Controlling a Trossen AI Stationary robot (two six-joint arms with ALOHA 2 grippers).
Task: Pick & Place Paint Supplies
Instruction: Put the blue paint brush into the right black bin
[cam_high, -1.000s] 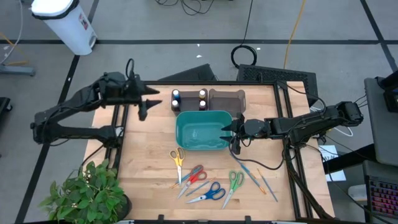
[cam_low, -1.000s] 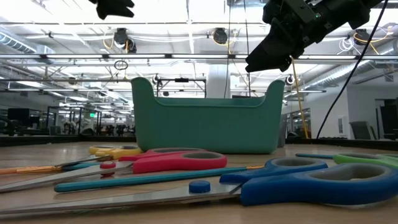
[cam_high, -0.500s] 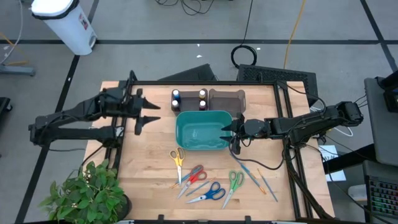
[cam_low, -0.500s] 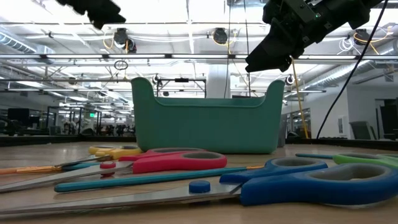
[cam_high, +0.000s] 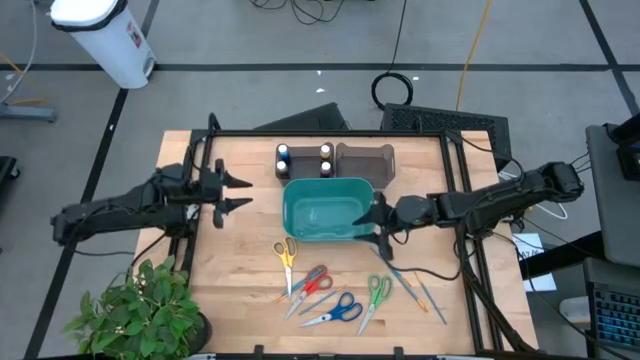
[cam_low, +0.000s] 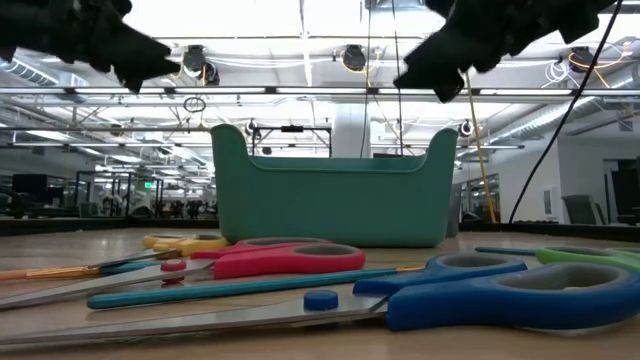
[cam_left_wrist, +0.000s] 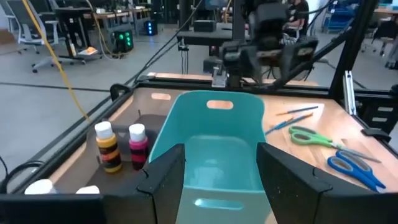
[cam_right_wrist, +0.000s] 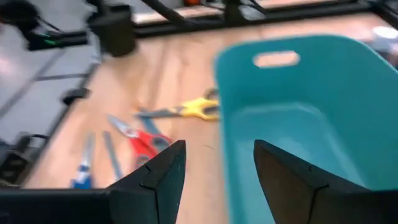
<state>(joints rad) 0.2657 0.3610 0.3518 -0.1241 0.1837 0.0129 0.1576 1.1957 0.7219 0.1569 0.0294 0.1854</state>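
Nearest on the counter (cam_high: 240, 270) lie scissors (cam_high: 332, 312) and thin paintbrushes (cam_high: 418, 291). Mid-counter sits the teal bin (cam_high: 325, 209), flanked by the right gripper (cam_high: 378, 222) and left gripper (cam_high: 236, 193), both with jaws parted and holding nothing. Farthest, the paint bottles (cam_high: 303, 157) stand behind the bin.

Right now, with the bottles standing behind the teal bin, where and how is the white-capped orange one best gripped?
Take the orange bottle by its body just under the white cap, coming straight down from above. It stands upright, and the magenta bottle sits close beside it, so closing across the two sides away from that neighbour looks safest.
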